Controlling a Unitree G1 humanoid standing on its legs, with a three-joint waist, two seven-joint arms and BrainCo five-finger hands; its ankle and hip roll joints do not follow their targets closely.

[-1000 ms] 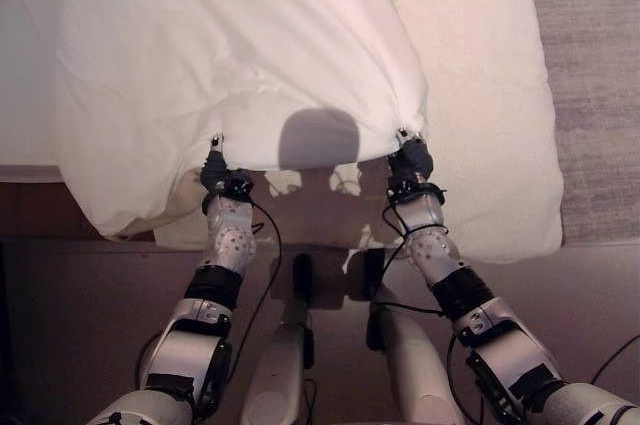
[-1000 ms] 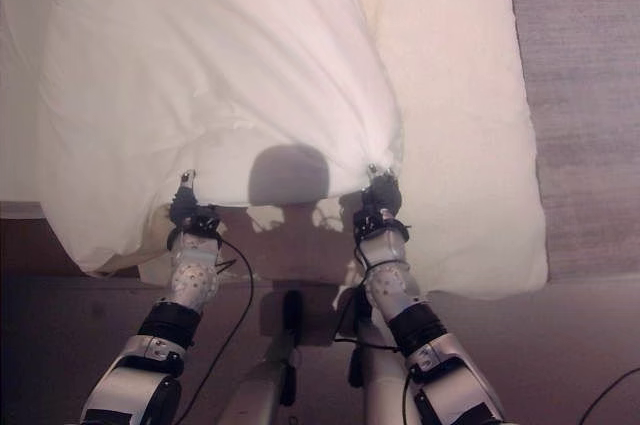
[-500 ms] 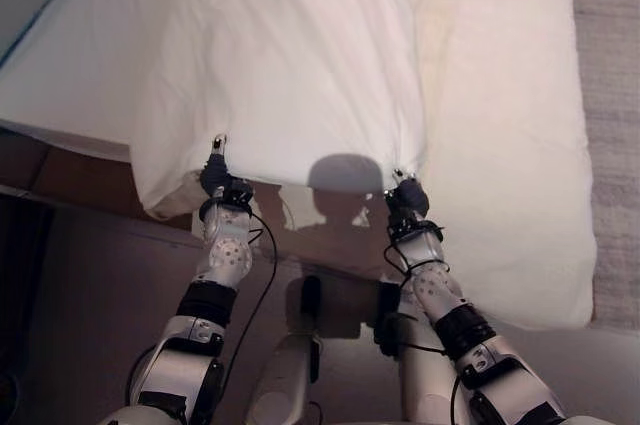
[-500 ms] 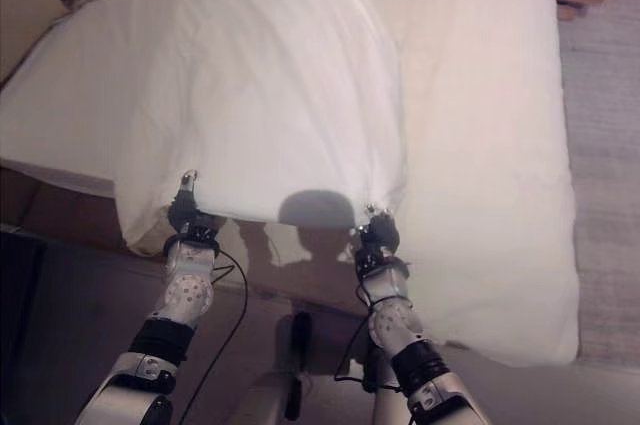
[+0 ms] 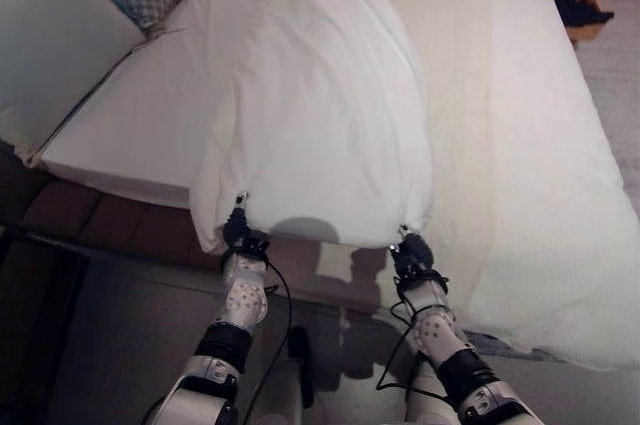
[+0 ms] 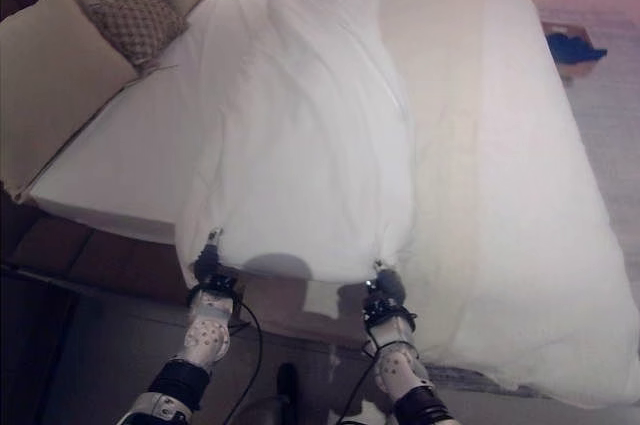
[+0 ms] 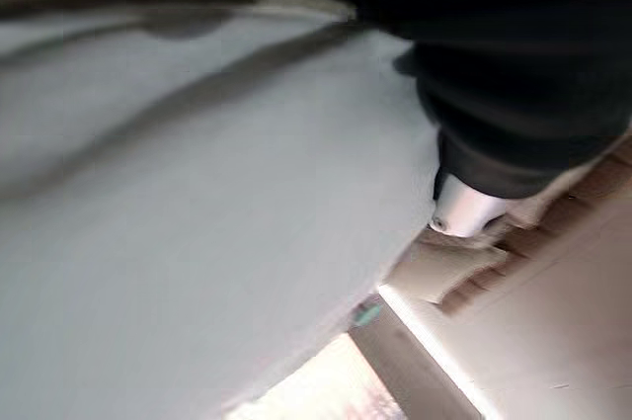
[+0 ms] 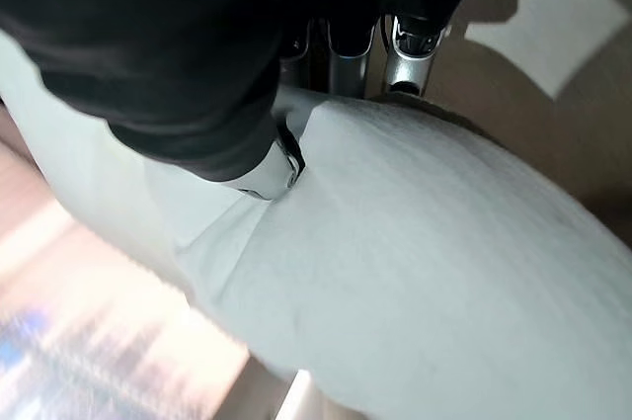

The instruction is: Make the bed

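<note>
Far off to the left hand's outer side, a large plain pillow (image 6: 50, 85) and a patterned cushion (image 6: 125, 13) lie against the head of the bed (image 6: 120, 160); the bed's near edge there runs bare and flat, with dark floor (image 5: 110, 345) open below it; the left hand (image 5: 238, 233) grips the near left corner of the white duvet (image 5: 330, 135), its fingers curled into the cloth, and the hem hangs just past the mattress edge beside it; from this hand the duvet's near hem stretches straight across to the right hand (image 5: 413, 248), which pinches the near right corner, cloth bunched between thumb and fingers (image 8: 410, 40) in its wrist view; beyond both hands the duvet lies in a long ridge up the middle of the bed, folded narrow; to the right hand's outer side a cream blanket (image 6: 520, 195) spreads wide and loose, its near edge drooping over the bed's side; past its far corner a dark item (image 6: 575, 45) sits on a low surface.
</note>
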